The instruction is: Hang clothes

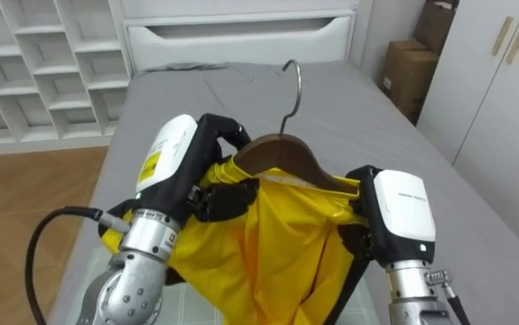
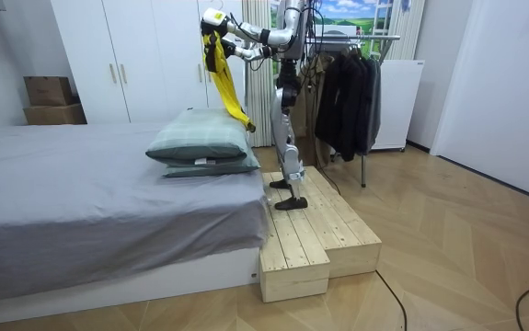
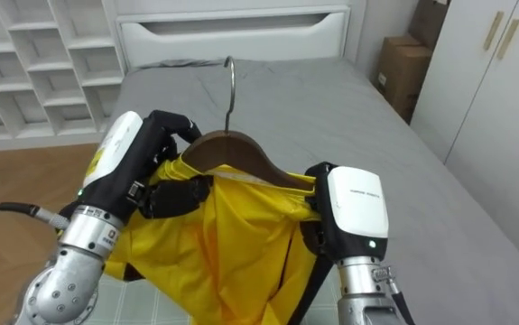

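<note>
Left hand (image 1: 191, 167) and right hand (image 1: 394, 212) both curl round hanger (image 1: 282, 155) ends through yellow garment (image 1: 268, 244); loosening either grip likely lets it slide off onto bed (image 1: 349, 99).

Yellow garment (image 1: 268, 244) drapes, apparently bunched, over a brown wooden hanger (image 1: 282, 151), hook upright.

A grey-covered bed (image 1: 349, 117) ends in a white board (image 1: 241, 41) at its far edge; two stacked pillows (image 2: 200, 142) lie at its near end, beside a pale wooden platform (image 2: 315, 234); white open shelving (image 1: 42, 63) stands off its left edge; cardboard boxes (image 1: 408, 68) and white wardrobe doors (image 1: 503, 81) off its right.
</note>
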`<state>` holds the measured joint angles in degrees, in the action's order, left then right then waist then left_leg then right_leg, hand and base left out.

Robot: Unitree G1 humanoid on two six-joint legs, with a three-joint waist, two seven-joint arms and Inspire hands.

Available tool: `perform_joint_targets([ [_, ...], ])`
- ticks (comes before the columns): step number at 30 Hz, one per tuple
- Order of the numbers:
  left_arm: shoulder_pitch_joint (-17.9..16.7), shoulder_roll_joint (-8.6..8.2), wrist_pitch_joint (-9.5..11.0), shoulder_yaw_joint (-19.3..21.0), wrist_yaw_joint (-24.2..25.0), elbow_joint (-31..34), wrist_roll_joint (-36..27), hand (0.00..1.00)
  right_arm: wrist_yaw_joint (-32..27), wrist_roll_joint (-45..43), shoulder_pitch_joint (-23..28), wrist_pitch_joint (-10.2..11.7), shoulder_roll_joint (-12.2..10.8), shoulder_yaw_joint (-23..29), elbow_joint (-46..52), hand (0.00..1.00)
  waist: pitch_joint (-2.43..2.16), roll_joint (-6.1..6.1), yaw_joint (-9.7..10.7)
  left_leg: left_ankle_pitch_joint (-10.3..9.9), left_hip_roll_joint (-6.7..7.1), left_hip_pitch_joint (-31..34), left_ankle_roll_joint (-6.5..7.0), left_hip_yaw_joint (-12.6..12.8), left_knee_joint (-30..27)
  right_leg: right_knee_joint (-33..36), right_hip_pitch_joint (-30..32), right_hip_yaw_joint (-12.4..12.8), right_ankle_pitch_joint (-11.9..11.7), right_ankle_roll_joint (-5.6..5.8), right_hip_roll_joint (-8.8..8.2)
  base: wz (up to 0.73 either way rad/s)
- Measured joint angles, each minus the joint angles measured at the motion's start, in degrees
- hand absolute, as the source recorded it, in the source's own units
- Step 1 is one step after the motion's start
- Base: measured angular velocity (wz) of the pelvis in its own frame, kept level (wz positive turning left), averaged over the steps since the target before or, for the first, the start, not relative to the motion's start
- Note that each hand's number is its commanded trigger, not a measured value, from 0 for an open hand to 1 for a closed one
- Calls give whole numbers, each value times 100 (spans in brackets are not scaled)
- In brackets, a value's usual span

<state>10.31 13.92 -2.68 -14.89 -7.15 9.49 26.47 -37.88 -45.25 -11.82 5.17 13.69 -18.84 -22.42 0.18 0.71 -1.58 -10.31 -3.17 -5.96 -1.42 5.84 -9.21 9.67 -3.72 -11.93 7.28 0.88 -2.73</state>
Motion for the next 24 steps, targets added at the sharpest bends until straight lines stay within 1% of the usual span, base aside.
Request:
perform_joint_targets([
  [10,0,0,0,9,0,0,-1,100,-2,0,0,21,0,0,0,100,0,-2,-3,1,5,-33,0,47,-5,-10,-5,62,5,8,0,-3],
  [11,0,1,0,9,0,0,-1,81,-2,0,0,21,1,-1,0,100,0,-4,-3,1,5,-34,0,47,-5,-9,-5,66,7,11,0,0],
  [12,0,2,0,9,0,0,-1,56,-2,0,0,22,1,-1,0,100,0,-7,-2,1,5,-37,0,47,-5,-10,-5,69,7,11,0,0],
  [13,0,2,0,9,0,0,-1,11,-2,0,0,22,1,-1,0,100,0,-9,-3,1,5,-38,0,47,-4,-11,-5,72,8,13,0,0],
  [14,0,2,0,9,0,0,-1,0,-3,0,0,21,1,-1,0,100,0,-11,-3,1,5,-39,0,47,-4,-12,-5,72,9,13,0,0],
  [17,0,-11,1,8,0,0,-21,0,-1,0,10,22,0,-5,0,100,2,-26,2,1,5,-50,0,47,-4,-14,-9,71,9,13,-1,0],
  [19,-1,-91,3,5,1,0,-228,0,3,-1,63,22,-9,-19,-20,100,1,-38,-9,1,5,-53,0,47,-4,-13,-19,71,9,13,-2,0],
  [22,-1,-152,7,-8,12,1,-462,0,44,-3,194,-7,-9,-20,-21,100,5,-50,-19,1,5,-48,0,55,-5,-15,-14,76,11,14,-2,0],
  [24,-1,-175,7,-10,33,0,-469,0,65,-3,214,-33,-9,-22,-72,100,6,-52,-24,1,5,-47,0,64,-7,-14,-10,84,15,15,-3,0],
])
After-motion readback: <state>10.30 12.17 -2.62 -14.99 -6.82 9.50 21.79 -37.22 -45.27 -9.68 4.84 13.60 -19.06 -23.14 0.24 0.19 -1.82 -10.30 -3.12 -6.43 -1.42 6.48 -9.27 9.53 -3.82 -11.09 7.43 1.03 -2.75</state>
